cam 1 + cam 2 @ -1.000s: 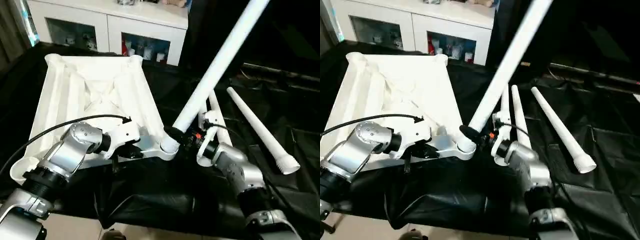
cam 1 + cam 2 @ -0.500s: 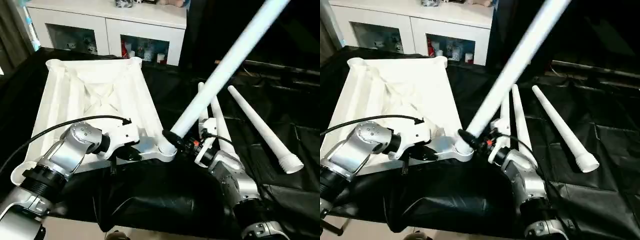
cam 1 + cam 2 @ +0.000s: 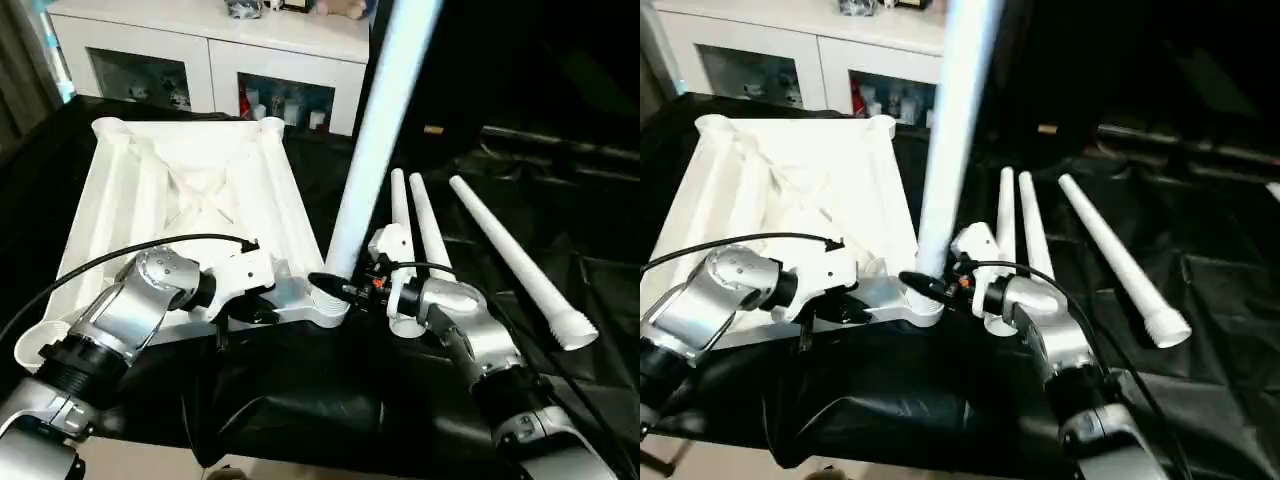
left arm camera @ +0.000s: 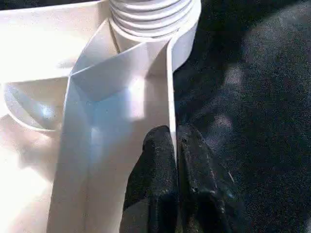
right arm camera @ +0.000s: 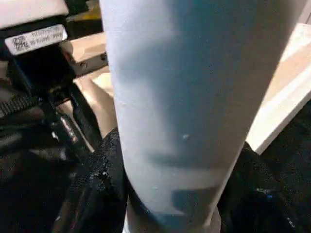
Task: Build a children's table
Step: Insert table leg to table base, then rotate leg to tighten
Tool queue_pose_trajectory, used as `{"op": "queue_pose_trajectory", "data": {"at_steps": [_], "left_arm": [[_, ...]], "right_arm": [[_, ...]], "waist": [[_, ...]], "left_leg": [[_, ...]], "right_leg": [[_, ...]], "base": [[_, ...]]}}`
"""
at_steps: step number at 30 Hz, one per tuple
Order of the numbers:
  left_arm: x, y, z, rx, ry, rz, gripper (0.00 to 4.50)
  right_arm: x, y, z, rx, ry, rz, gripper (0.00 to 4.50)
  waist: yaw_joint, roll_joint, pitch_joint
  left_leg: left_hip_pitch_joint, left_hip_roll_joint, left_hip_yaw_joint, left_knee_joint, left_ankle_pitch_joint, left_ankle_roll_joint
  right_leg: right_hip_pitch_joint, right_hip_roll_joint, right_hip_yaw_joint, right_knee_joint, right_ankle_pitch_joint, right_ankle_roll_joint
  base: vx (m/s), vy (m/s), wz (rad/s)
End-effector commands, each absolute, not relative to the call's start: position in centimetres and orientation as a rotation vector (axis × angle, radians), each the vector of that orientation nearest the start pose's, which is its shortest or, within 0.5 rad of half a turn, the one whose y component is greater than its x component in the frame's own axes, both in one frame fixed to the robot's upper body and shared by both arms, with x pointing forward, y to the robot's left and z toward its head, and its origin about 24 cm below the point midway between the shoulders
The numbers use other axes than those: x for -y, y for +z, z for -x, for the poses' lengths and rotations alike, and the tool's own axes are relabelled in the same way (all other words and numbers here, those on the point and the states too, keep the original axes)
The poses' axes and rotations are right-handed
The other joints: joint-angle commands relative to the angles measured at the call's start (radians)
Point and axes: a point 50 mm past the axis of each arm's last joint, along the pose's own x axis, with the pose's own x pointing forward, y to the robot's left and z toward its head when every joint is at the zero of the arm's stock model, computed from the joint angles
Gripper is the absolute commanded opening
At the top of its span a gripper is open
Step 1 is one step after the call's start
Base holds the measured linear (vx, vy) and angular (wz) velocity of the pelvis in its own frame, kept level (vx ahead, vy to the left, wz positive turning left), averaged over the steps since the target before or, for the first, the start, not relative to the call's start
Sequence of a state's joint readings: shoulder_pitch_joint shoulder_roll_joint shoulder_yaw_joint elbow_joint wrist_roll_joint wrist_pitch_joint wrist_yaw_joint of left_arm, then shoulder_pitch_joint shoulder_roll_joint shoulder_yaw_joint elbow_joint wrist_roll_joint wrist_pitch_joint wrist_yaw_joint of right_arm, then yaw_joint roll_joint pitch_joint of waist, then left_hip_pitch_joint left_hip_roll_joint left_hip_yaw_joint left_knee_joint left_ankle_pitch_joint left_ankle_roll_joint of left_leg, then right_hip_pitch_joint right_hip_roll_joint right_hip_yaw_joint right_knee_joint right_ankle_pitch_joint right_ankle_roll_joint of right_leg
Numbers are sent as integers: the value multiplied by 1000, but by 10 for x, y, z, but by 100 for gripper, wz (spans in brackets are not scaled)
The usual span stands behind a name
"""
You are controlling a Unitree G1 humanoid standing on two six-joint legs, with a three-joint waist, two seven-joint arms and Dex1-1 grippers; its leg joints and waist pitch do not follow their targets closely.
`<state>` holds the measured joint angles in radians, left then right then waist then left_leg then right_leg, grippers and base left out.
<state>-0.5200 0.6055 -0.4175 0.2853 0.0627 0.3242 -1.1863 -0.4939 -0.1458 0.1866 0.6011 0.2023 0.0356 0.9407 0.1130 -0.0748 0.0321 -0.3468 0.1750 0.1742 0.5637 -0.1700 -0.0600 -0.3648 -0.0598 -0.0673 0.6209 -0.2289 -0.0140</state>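
Left pincer [image 4: 176, 145]: black fingers pressed together on the thin side wall of the table top [image 3: 190, 200], near its closest right corner; silver forearm reaching in from the left.
Right pincer [image 3: 335, 287]: half spread, clamped round the thick lower end of the held leg [image 3: 375, 130], black fingers on either side of it in the right wrist view.
Held leg: smooth white round tube, standing almost upright, tilted slightly; ridged end seated in the near corner socket [image 3: 325, 300], how deep hard to tell.
Near edge: black crinkled cloth [image 3: 300, 400] draped over the desk front, sagging in folds; pale floor just below.
Table top: white plastic, lying underside up on the cloth at left; raised ribs crossing in the middle, tall rim all round, round sockets at the corners; near left corner close to the cloth's edge.
Open room: bare cloth between the table top's right rim and the spare legs, narrow where the right forearm crosses; wider bare cloth to the far right.
Spare legs: two legs [image 3: 415, 225] lying side by side, touching or nearly so, just behind the right wrist; third leg [image 3: 510, 260] apart to the right, angled, ribbed wide end nearest.
Far edge: white cabinet [image 3: 215, 60] with glass doors just behind the table top.
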Motion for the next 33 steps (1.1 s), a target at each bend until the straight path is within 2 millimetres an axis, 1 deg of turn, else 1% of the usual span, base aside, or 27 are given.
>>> {"op": "queue_pose_trajectory", "data": {"at_steps": [1, 3, 4, 6, 7, 8, 10, 11, 13, 14, 16, 17, 18, 20, 21, 22, 23, 24, 26, 27, 28, 29, 30, 32, 33], "left_arm": [[-173, 52, -292, -713, -1260, -657, 0], [-174, 52, -293, -708, -1256, -656, 0], [-174, 52, -293, -708, -1256, -656, 0], [-174, 53, -294, -700, -1250, -656, 0], [-174, 53, -294, -697, -1248, -656, 0], [-173, 54, -294, -687, -1250, -657, 0], [-174, 55, -295, -675, -1251, -663, 0], [-174, 55, -295, -675, -1251, -663, 0], [-174, 58, -295, -651, -1277, -660, 0], [-174, 58, -295, -650, -1278, -660, 0], [-176, 61, -296, -645, -1302, -659, 0], [-177, 62, -296, -645, -1303, -660, 0], [-177, 63, -297, -645, -1303, -664, 0], [-178, 64, -299, -641, -1293, -665, 0], [-178, 66, -302, -636, -1276, -661, 0], [-178, 66, -303, -635, -1273, -660, 0], [-178, 67, -304, -634, -1255, -652, 0], [-178, 67, -306, -636, -1231, -649, 0], [-178, 67, -307, -638, -1221, -648, 0], [-175, 67, -310, -628, -1181, -621, 0], [-175, 67, -310, -628, -1178, -619, 0], [-175, 67, -310, -627, -1175, -618, 0], [-170, 65, -315, -625, -1118, -597, 0], [-170, 65, -315, -625, -1118, -597, 0], [-168, 64, -317, -632, -1081, -594, 0]], "right_arm": [[95, 2, -295, -419, 1157, 12, 191], [96, 2, -297, -424, 1183, 22, 191], [96, 2, -297, -424, 1183, 22, 191], [98, 2, -298, -417, 1200, 14, 191], [99, 2, -298, -413, 1205, 10, 191], [100, 2, -297, -414, 1216, 11, 191], [102, 0, -295, -412, 1236, 21, 191], [102, 0, -295, -412, 1236, 21, 191], [104, 0, -294, -399, 1256, -4, 191], [104, 0, -294, -398, 1256, -5, 191], [106, -1, -295, -394, 1256, -10, 191], [106, -1, -295, -392, 1254, -10, 191], [107, -1, -296, -385, 1250, -12, 191], [107, 0, -297, -378, 1240, -18, 191], [107, 0, -298, -365, 1222, -27, 191], [107, 1, -299, -362, 1219, -29, 191], [107, 1, -300, -350, 1196, -43, 191], [107, -1, -300, -346, 1173, -52, 191], [107, -2, -300, -345, 1163, -54, 191], [104, -6, -301, -342, 1096, -50, 191], [104, -6, -301, -342, 1089, -49, 191], [104, -6, -301, -343, 1084, -49, 191], [99, -14, -304, -363, 944, -39, 191], [99, -14, -304, -363, 944, -39, 191], [93, -20, -306, -388, 844, -18, 191]], "waist": [[-2, 19, -23], [-6, 18, -25], [-6, 13, -23], [-6, 11, -23], [-5, 11, -23], [-3, 8, -24], [-3, 8, -25], [-2, 8, -26], [-2, 10, -27], [-2, 8, -28], [-2, 11, -31], [-3, 10, -31], [-3, 12, -31], [-2, 11, -32], [-1, 17, -31], [-4, 14, -29], [-3, 17, -29], [-4, 16, -27], [-4, 16, -26], [-6, 17, -24], [-7, 16, -23], [-7, 17, -23], [-11, 17, -21], [-14, 18, -19], [-20, 18, -18]], "left_leg": [[18, 72, -44, -86, -471, -56], [15, 72, -42, -87, -454, -52], [16, 72, -41, -86, -454, -49], [19, 71, -38, -84, -452, -47], [19, 71, -38, -84, -452, -46], [19, 72, -37, -84, -445, -44], [17, 72, -37, -85, -432, -42], [18, 72, -36, -84, -431, -41], [18, 72, -35, -84, -425, -41], [17, 73, -34, -85, -423, -41], [17, 72, -32, -85, -411, -42], [16, 72, -32, -85, -408, -41], [14, 72, -32, -86, -398, -41], [14, 72, -31, -86, -383, -38], [14, 71, -31, -86, -384, -38], [15, 72, -32, -87, -401, -42], [16, 72, -33, -87, -411, -45], [19, 72, -34, -86, -436, -49], [19, 73, -35, -87, -444, -51], [22, 74, -37, -87, -473, -56], [24, 73, -38, -88, -488, -60], [25, 73, -40, -88, -494, -61], [25, 73, -44, -90, -515, -69], [27, 72, -48, -92, -540, -76], [24, 71, -51, -93, -562, -78]], "right_leg": [[-3, -112, 63, -111, -510, -122], [-1, -111, 63, -109, -475, -129], [-4, -111, 63, -110, -477, -131], [-6, -111, 65, -112, -477, -132], [-6, -111, 65, -111, -479, -132], [-6, -112, 66, -113, -478, -129], [-4, -110, 66, -110, -454, -133], [-5, -110, 66, -110, -448, -134], [-4, -107, 66, -108, -420, -140], [-3, -107, 66, -106, -403, -145], [-1, -104, 65, -102, -364, -157], [0, -104, 65, -101, -356, -161], [3, -104, 65, -100, -337, -165], [5, -103, 65, -98, -316, -171], [4, -104, 65, -98, -322, -173], [4, -105, 64, -101, -347, -171], [3, -105, 64, -102, -364, -168], [-1, -108, 66, -107, -411, -160], [-2, -108, 65, -109, -429, -157], [-6, -109, 65, -114, -473, -145], [-9, -109, 65, -116, -496, -140], [-9, -110, 64, -118, -510, -136], [-13, -112, 63, -121, -545, -125], [-14, -112, 60, -125, -583, -111], [-14, -112, 58, -127, -610, -99]], "base": [[0, 0, 0], [0, 0, 0], [0, 0, 0], [0, 0, 0], [0, 0, 0], [0, 0, 0], [0, 0, 0], [0, 0, 0], [0, 0, 0], [0, 0, 0], [0, 0, 0], [0, 0, 0], [0, 0, 0], [0, 0, 0], [0, 0, 0], [0, 0, 0], [0, 0, 0], [0, 0, 0], [0, 0, 0], [0, 0, 0], [0, 0, 0], [0, 0, 0], [0, 0, 0], [0, 0, 0], [0, 0, 0]]}}
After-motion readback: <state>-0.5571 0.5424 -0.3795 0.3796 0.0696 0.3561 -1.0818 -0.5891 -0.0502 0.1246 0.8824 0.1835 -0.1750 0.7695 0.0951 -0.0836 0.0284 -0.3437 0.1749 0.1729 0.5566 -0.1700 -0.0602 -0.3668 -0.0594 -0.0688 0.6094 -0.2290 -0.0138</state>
